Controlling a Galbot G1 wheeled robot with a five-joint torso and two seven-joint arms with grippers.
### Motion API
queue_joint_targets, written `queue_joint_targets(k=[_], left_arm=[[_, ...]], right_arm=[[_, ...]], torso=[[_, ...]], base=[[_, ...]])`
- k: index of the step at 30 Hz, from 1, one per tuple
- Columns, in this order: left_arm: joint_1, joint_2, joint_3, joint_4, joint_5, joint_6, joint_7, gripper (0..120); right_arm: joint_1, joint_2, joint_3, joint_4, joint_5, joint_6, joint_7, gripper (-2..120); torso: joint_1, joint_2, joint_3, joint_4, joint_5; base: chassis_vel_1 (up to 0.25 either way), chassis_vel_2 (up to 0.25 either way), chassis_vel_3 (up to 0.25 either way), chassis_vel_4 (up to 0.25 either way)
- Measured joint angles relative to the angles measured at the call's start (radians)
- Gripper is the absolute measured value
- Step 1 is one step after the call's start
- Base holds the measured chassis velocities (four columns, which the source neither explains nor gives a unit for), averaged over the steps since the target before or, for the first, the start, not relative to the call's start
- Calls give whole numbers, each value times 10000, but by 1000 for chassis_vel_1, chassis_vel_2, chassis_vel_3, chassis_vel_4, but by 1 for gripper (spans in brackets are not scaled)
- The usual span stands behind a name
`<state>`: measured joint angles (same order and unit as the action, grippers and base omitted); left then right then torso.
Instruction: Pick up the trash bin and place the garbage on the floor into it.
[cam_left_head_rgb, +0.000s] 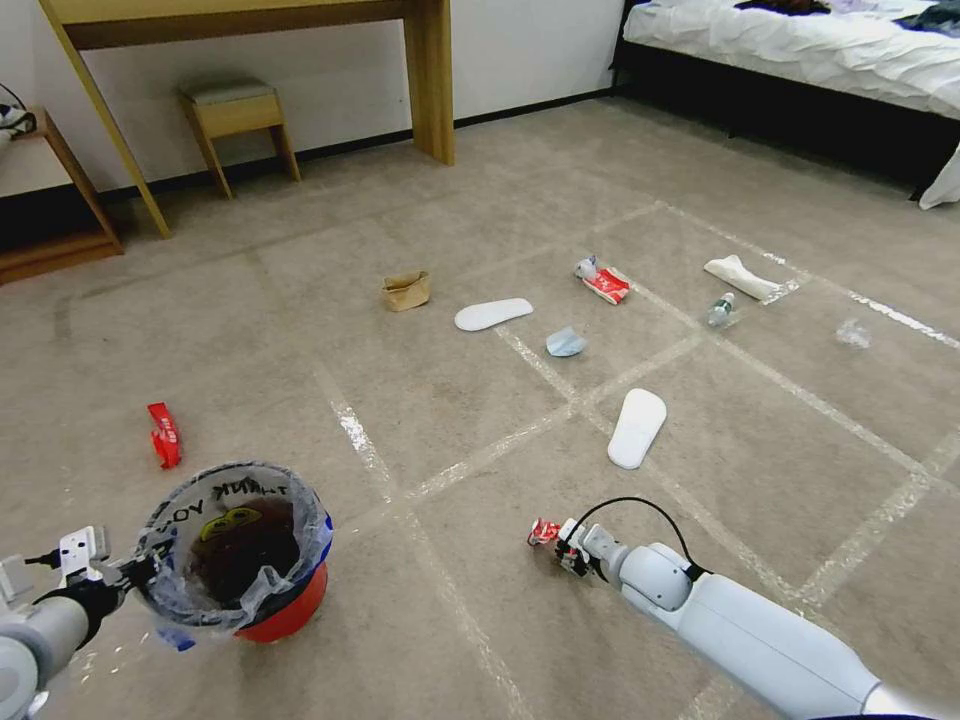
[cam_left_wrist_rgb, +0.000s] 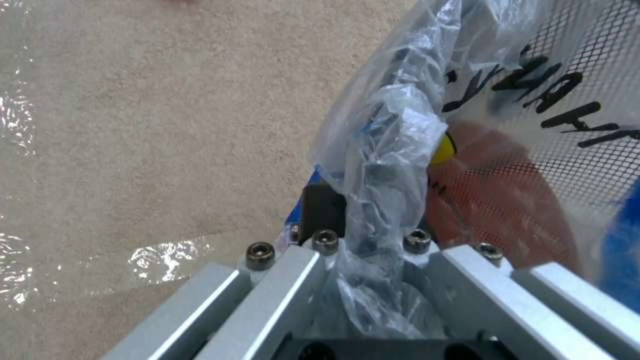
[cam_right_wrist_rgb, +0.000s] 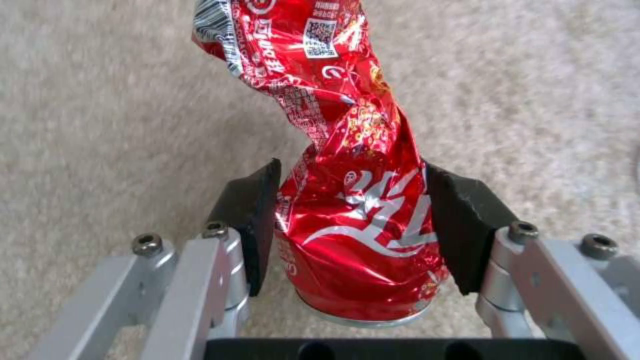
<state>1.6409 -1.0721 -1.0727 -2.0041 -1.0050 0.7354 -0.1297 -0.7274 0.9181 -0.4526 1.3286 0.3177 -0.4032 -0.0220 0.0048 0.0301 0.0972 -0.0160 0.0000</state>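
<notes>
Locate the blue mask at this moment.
In the head view, the blue mask lies on the carpet mid-floor, just right of the nearer end of a white slipper and beside a tape line.

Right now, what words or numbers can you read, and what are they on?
Clear bluish plastic bag lining the small round red trash bin: black letters, seen reversed, "THANK YOU".
Crushed red metal can in the right gripper: white logo, barcode, QR code; small print too tiny.
Other litter: too small.

Open carpet (cam_left_head_rgb: 480, 420) fills the frame's centre and lower middle; the trash bin (cam_left_head_rgb: 240, 550) blocks lower left, scattered slippers (cam_left_head_rgb: 637, 427) and a paper bag (cam_left_head_rgb: 406, 290) dot mid-frame.
</notes>
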Motion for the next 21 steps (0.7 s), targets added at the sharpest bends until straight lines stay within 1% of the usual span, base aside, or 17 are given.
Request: queue_joint_targets(k=[3,4,5,6,7,8,9,10,11,12,13,14,15,17,19,20,21], left_arm=[[15,32,16,-61,-12,0,-2,1],[11,45,37,-94,-27,0,-8,1],[11,45,37,-94,-27,0,-8,1],[-6,54,72,-117,-34,0,-24,1],[-41,77,133,-169,-68,0,-46,1],[-41,77,133,-169,-68,0,-46,1],[-67,94,162,-195,-85,0,-64,1],[-132,125,229,-255,-122,0,-93,1],[-132,125,229,-255,-122,0,-93,1],[-172,142,258,-279,-150,0,-105,1],[-279,180,316,-329,-237,0,-136,1],[-316,198,334,-342,-273,0,-159,1],[-316,198,334,-342,-273,0,-159,1],[-412,298,370,-424,-471,0,-259,1],[-416,322,373,-445,-530,0,-284,1],[-413,420,383,-527,-674,0,-347,1],[-413,420,383,-527,-674,0,-347,1]], right_arm=[[-159,-164,317,416,203,0,95,48],[-290,-373,581,787,360,1,210,48],[-290,-373,581,787,360,1,210,48],[-396,-532,825,1114,461,34,302,48],[-593,-823,1301,1734,695,107,412,48],[-593,-823,1301,1734,695,107,412,48],[-698,-973,1563,2056,836,113,468,48],[-965,-1336,2240,2950,1194,122,607,48],[-965,-1336,2240,2950,1194,122,607,48],[-1073,-1508,2554,3387,1364,128,669,48],[-1255,-1892,3172,4316,1683,100,739,48],[-1300,-2053,3393,4677,1807,85,767,48],[-1300,-2053,3393,4677,1807,85,767,48],[-1332,-2576,4065,5865,2256,-41,860,48],[-1309,-2665,4165,6066,2361,-57,881,48],[-1135,-2875,4392,6729,2775,-83,967,48],[-1135,-2875,4392,6729,2775,-83,967,48]], torso=[[-1,0,0,1,3],[0,0,0,1,3],[0,0,0,1,3],[0,0,0,1,0],[0,-1,0,1,3],[0,-1,0,1,3],[0,0,0,1,3],[0,0,1,-1,0],[0,0,1,-1,0],[0,0,0,-1,0],[0,0,0,-1,0],[0,0,-1,-1,-1],[0,0,-1,-1,-1],[0,0,0,-1,-1],[0,0,0,-2,-1],[0,0,0,-2,3],[0,0,0,-2,3]], base=[[0,0,0,0],[0,0,0,0],[0,0,0,0],[0,0,0,0],[0,0,0,0],[0,0,0,0],[0,0,0,0],[0,0,0,0],[0,0,0,0],[0,0,0,0],[0,0,0,0],[0,0,0,0],[0,0,0,0],[0,0,0,0],[0,0,0,0],[0,0,0,0],[0,0,0,0]])
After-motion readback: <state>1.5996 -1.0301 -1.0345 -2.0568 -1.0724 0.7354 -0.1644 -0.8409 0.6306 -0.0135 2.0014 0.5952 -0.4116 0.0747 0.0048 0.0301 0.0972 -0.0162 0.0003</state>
